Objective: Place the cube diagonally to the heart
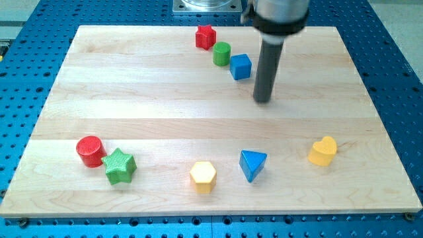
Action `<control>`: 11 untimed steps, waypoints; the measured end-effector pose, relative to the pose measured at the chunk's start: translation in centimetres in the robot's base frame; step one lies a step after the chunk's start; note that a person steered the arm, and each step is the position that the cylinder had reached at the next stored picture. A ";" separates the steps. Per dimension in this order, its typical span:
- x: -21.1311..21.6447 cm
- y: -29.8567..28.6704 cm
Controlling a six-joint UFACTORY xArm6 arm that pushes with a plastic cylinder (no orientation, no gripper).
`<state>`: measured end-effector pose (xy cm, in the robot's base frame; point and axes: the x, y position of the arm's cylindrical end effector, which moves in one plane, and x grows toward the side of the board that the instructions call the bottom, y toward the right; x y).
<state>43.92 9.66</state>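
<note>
While my tip [263, 100] rests on the wooden board [132, 79], the blue cube [241, 67] sits just to the view's left of it and a little toward the view's top, near but apart from the rod. There is no pincer on this rig, only the dark rod, so nothing can be open, closed or gripping. The yellow heart [322, 151] lies well away from my tip, toward the view's bottom and right. So the cube and the heart are on opposite sides of my tip, roughly along one slanting line; I judge that a push toward the heart would have to start from the cube's far side, toward the view's top left.

That side is crowded: a green cylinder [222, 53] stands just beside the cube, possibly touching it, with a red star [206, 37] beyond it. The rod's upper housing is cut off by the view's top edge and hides a patch of board behind it. The cube has no clear long axis; it looks slightly turned against the board's edges.
</note>
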 end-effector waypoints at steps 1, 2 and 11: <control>-3.1 3.9; -10.4 1.8; 0.4 -4.4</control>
